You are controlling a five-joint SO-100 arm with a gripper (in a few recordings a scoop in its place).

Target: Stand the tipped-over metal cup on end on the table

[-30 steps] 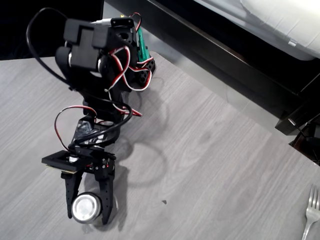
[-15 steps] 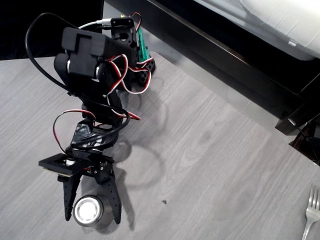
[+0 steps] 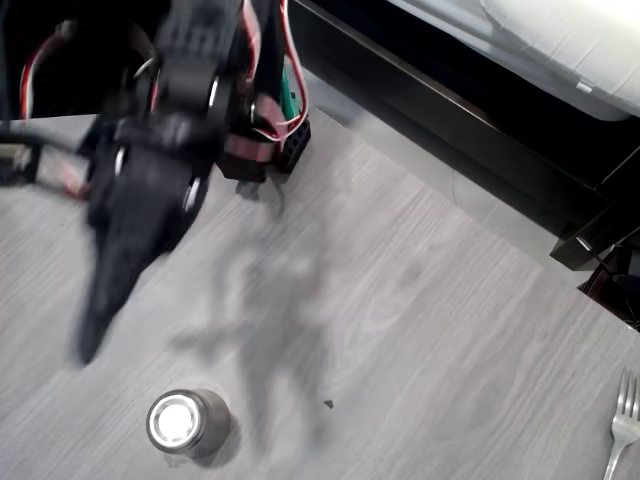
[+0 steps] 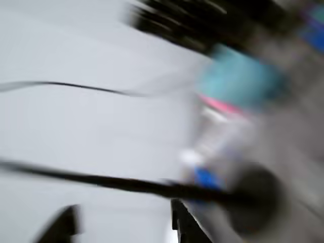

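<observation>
Standing on end near the bottom edge of the overhead view, the metal cup [image 3: 186, 423] rests alone on the bench [image 3: 420, 330], its shiny top circle facing the camera and its own small shadow pooled at its base. A tiny dark speck [image 3: 328, 405] marks the laminate just to its right. My jaws [image 3: 92, 340] hang well apart from the cup, up and to the left in that view, raised off the bench and smeared by blur into one dark tapering shape, so I cannot tell whether they are spread or pressed together; nothing shows between them. A soft grey shadow of my arm [image 3: 170, 130] lies across the bench between me and the cup. Farther back, my upper joints with their red and white wires crowd the top left, beside a green part at my base. In the wrist view everything is streaked: a pale background, a dark cable crossing, two dark finger tips at the bottom edge. At the far right a silver fork [image 3: 622, 425] lies on the bench, and beyond it runs the black furniture frame [image 3: 470, 120]
</observation>
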